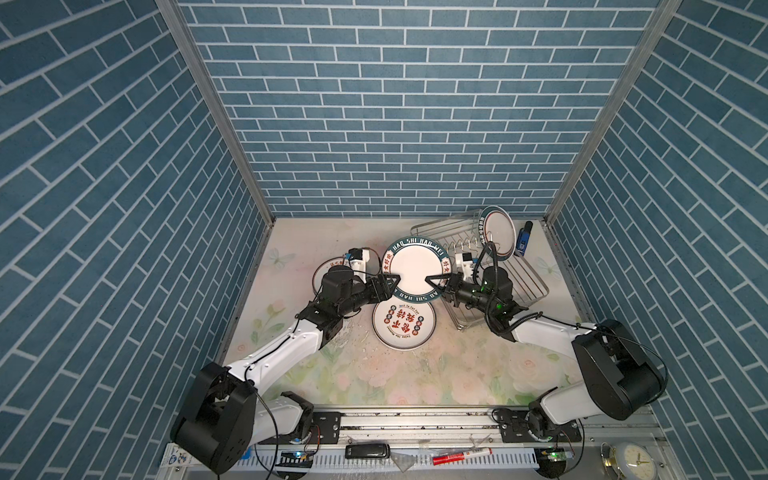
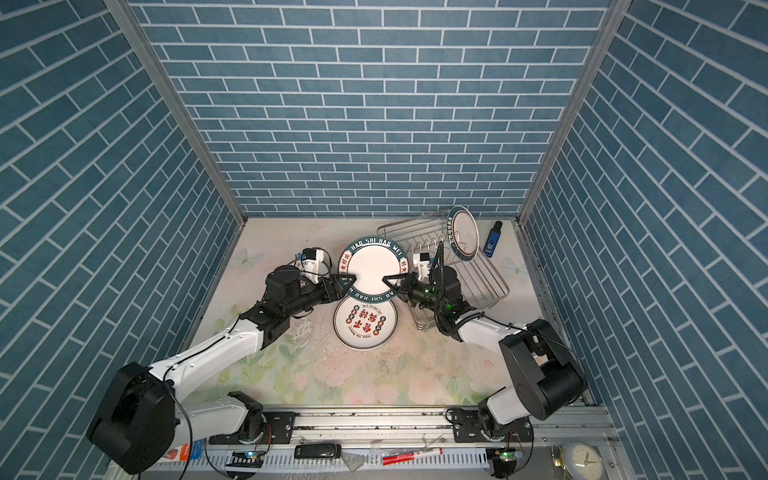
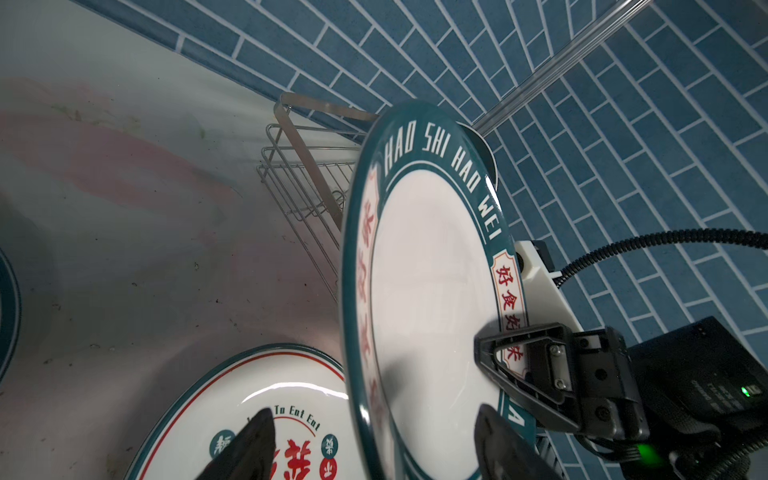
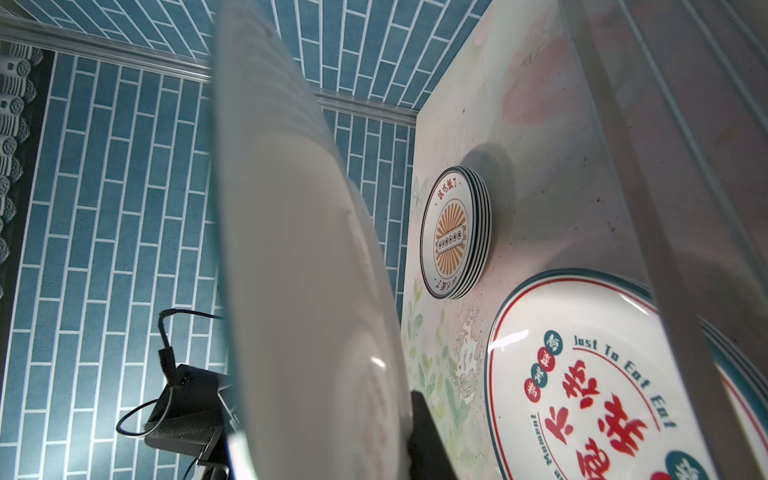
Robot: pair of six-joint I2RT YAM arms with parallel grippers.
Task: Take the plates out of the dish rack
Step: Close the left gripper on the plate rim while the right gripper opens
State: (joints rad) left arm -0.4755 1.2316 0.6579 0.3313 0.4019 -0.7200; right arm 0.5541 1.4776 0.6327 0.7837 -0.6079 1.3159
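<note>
A white plate with a teal lettered band hangs tilted above the table. My right gripper is shut on its right rim, and one finger shows against the plate's underside. My left gripper straddles the left rim, open, with gaps on both sides. One plate stands upright in the silver wire dish rack at the back right. A plate with red characters lies flat below the held one. A stack of sunburst plates lies at the left, half hidden by my left arm in the top views.
A blue bottle-like object stands just right of the rack by the side wall. Blue brick walls close the table on three sides. On the front rail lie a red marker, a black device and a clock.
</note>
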